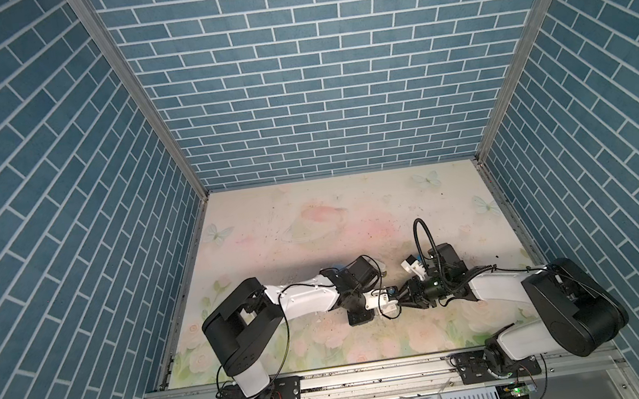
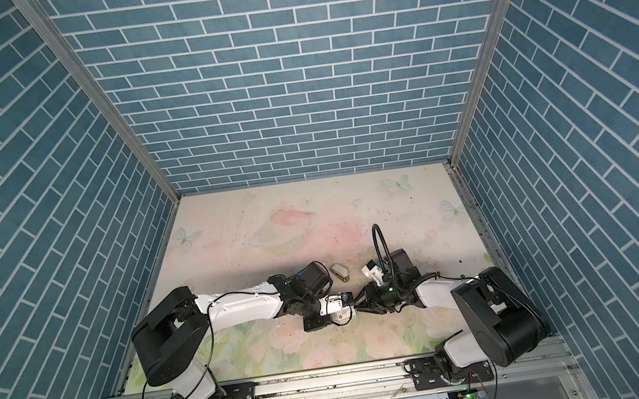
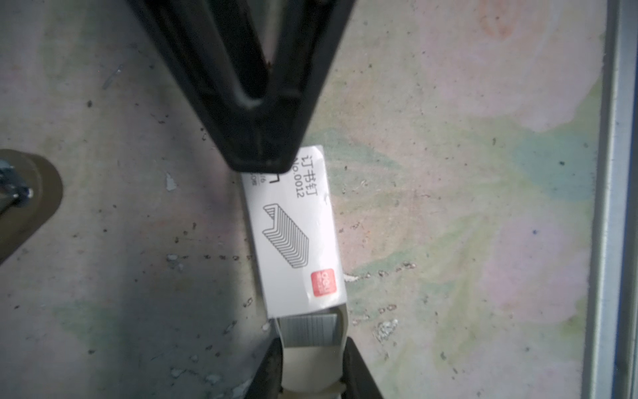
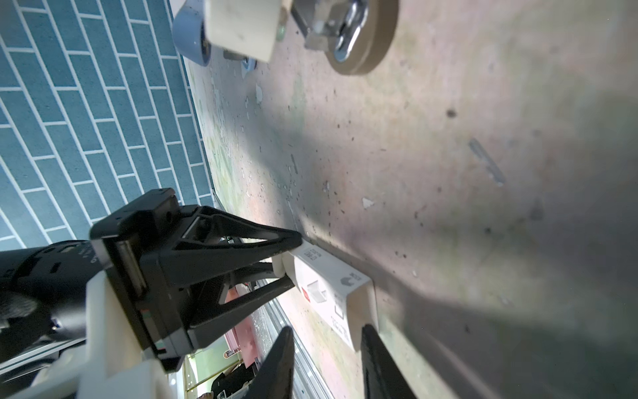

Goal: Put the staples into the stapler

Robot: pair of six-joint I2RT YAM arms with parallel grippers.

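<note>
My left gripper (image 3: 262, 162) is pinched shut on the cream tray sticking out of the white staple-box sleeve (image 3: 297, 235). The sleeve's long axis runs straight toward my right gripper (image 3: 312, 347), and the staples (image 3: 309, 324) sit in the cream tray (image 3: 342, 326) poking out of the opposite end. The right gripper's jaws stand part open at the sleeve's end away from the tray, and I cannot tell whether they bite. I judge the pull must follow that axis; the scuffed floral bench (image 3: 448, 207) is bare alongside, with the stapler (image 2: 340, 272) well apart, farther back.

In the left wrist view the box sleeve (image 3: 297, 235) covers most of the staples (image 3: 312, 326); the frame edge cuts off the stapler (image 3: 24, 200).
</note>
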